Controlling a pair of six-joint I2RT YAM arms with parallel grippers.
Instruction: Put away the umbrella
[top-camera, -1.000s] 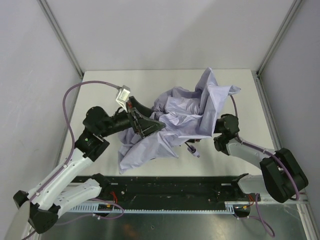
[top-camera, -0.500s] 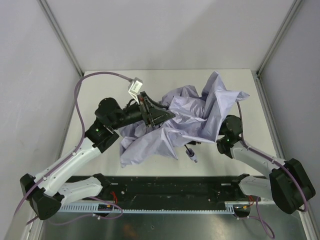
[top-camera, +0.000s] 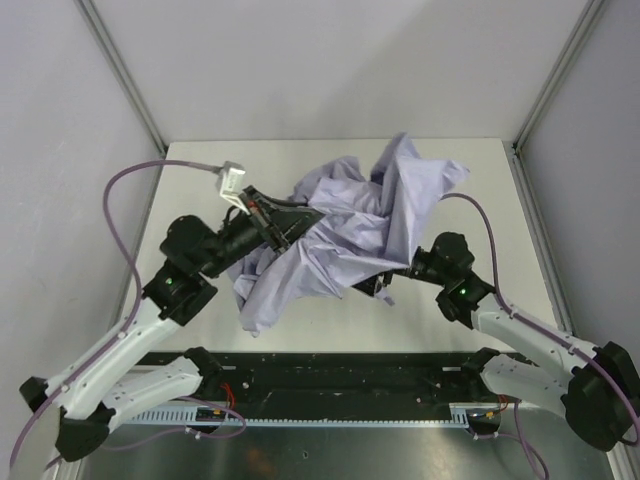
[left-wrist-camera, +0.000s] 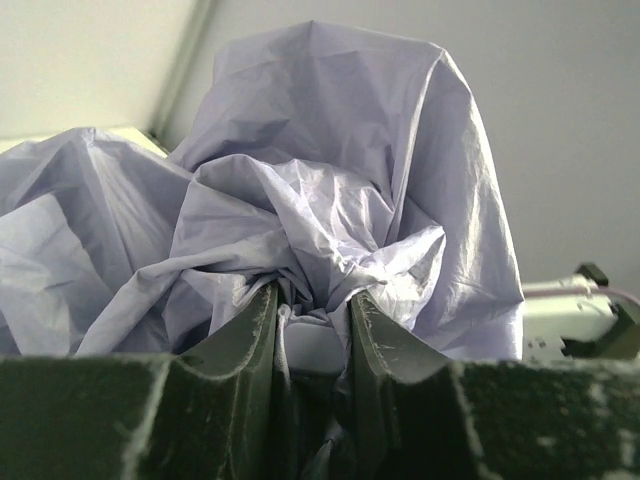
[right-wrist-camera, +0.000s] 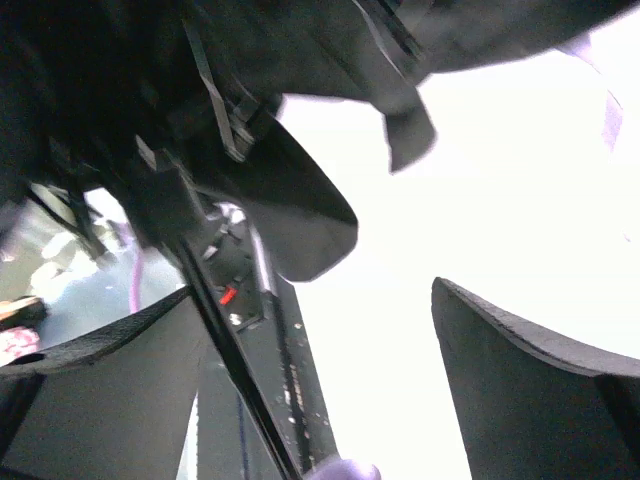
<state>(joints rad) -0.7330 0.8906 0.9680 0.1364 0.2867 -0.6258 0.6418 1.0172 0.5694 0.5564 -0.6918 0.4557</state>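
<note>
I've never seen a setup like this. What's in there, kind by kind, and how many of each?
Umbrella: 1 (crumpled lavender fabric)
Robot arms: 2 (left arm, right arm)
Table: 1
Total: 4

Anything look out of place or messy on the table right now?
Yes. The umbrella hangs crumpled and loose above the table, its canopy bunched, not wrapped. The left pincer pinches a wad of fabric; the right pincer stands open, holding nothing.
</note>
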